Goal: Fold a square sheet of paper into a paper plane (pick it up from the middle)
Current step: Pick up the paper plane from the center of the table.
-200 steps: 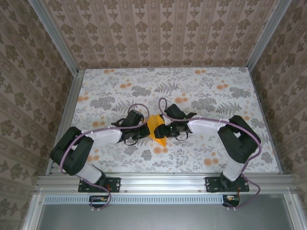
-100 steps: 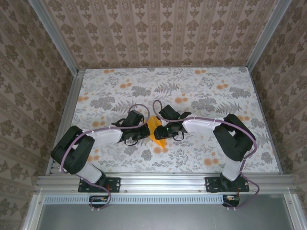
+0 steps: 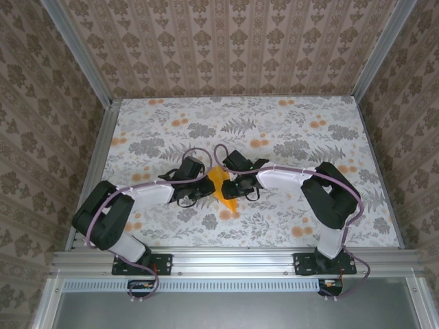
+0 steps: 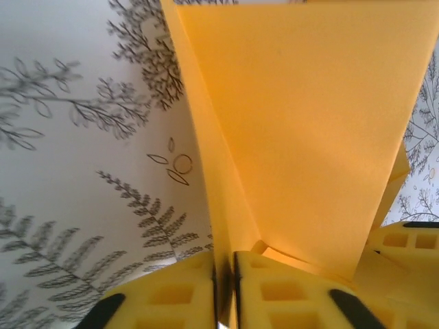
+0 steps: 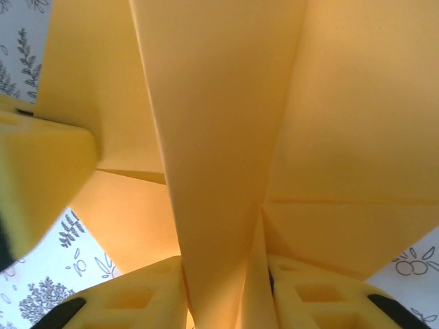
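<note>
Orange-yellow paper: the sheet of paper (image 3: 221,184) is partly folded, with flat flaps and a raised centre ridge. It sits at the middle of the table between the two claws, its pointed end toward the near edge.
Left claw: the left gripper (image 4: 224,274) has its yellow pads almost together, pinching a thin doubled edge of the sheet.
Right claw: the right gripper (image 5: 223,288) stands a little wider, its pads still closing on either side of the thicker upright ridge.
Spacing: the two claws are just beside each other on opposite sides of the paper.
Surface: the floral table (image 3: 295,123) lies below; whether the paper's tip touches it I cannot tell.
Risk, tearing: once both claws hold the same small piece, any pull apart or twist could rip it along a crease.
Risk, crooked fold: if one claw loosens unevenly, the ridge may slide and the wings would set lopsided.
Risk, collision: with the claws this close, a small sideways move could knock the fingers together and crumple the flaps.
</note>
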Robot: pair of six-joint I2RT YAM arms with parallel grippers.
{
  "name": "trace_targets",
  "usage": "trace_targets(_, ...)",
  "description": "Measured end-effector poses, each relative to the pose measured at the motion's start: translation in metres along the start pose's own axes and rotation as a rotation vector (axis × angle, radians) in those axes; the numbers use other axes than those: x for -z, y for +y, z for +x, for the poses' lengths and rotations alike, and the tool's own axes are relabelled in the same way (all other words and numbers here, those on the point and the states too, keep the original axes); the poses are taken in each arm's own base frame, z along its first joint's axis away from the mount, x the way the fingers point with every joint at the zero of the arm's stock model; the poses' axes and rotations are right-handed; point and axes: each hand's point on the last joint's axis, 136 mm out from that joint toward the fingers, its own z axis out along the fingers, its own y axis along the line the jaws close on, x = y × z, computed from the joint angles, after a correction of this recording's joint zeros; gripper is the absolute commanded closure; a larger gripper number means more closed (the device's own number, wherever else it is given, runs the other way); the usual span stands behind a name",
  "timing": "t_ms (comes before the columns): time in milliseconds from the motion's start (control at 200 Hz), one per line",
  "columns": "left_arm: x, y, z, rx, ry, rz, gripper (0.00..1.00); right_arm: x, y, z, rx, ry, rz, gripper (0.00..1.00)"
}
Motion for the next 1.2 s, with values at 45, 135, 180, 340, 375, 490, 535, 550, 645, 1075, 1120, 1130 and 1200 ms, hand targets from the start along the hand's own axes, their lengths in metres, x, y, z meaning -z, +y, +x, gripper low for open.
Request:
trace_targets(45, 0.005, 0.001, -0.005, 0.019, -0.017, 0.004, 0.7, 0.0, -0.001, 0.0, -0.004, 0.0, 0.012, 0.79)
trace_targets(135, 0.019, 0.002, -0.015, 0.042, -0.058, 0.012, 0.63, 0.003, -0.002, -0.002, -0.001, -0.003, 0.033, 0.83)
trace_targets(180, 0.025, 0.004, -0.02, 0.055, -0.077, 0.01, 0.61, 0.004, -0.002, -0.004, 0.0, -0.008, 0.045, 0.84)
trace_targets(340, 0.038, 0.02, -0.028, 0.096, -0.107, -0.035, 0.51, 0.009, 0.0, -0.01, 0.018, -0.031, 0.109, 0.85)
trace_targets(375, 0.038, 0.024, -0.027, 0.105, -0.104, -0.053, 0.49, 0.009, 0.0, -0.01, 0.02, -0.03, 0.127, 0.84)
trace_targets(490, 0.039, 0.038, -0.022, 0.123, -0.089, -0.111, 0.41, 0.007, -0.004, -0.009, 0.02, -0.023, 0.182, 0.77)
trace_targets(535, 0.04, 0.043, -0.02, 0.125, -0.084, -0.133, 0.4, 0.005, -0.006, -0.008, 0.017, -0.016, 0.2, 0.76)
trace_targets(550, 0.04, 0.045, -0.019, 0.128, -0.083, -0.14, 0.39, 0.005, -0.006, -0.008, 0.019, -0.014, 0.206, 0.75)
trace_targets(645, 0.041, 0.053, -0.016, 0.132, -0.074, -0.178, 0.36, 0.002, -0.009, -0.005, 0.022, 0.0, 0.233, 0.73)
trace_targets(1075, 0.044, 0.066, -0.01, 0.14, -0.062, -0.24, 0.27, -0.011, -0.008, 0.0, 0.031, 0.031, 0.273, 0.82)
trace_targets(1120, 0.044, 0.067, -0.009, 0.14, -0.062, -0.242, 0.25, -0.011, -0.009, 0.0, 0.024, 0.031, 0.281, 0.85)
trace_targets(1130, 0.044, 0.067, -0.009, 0.14, -0.061, -0.243, 0.25, -0.011, -0.009, 0.0, 0.023, 0.029, 0.282, 0.85)
trace_targets(1200, 0.044, 0.067, -0.009, 0.14, -0.06, -0.245, 0.23, -0.01, -0.01, -0.002, 0.019, 0.024, 0.288, 0.89)
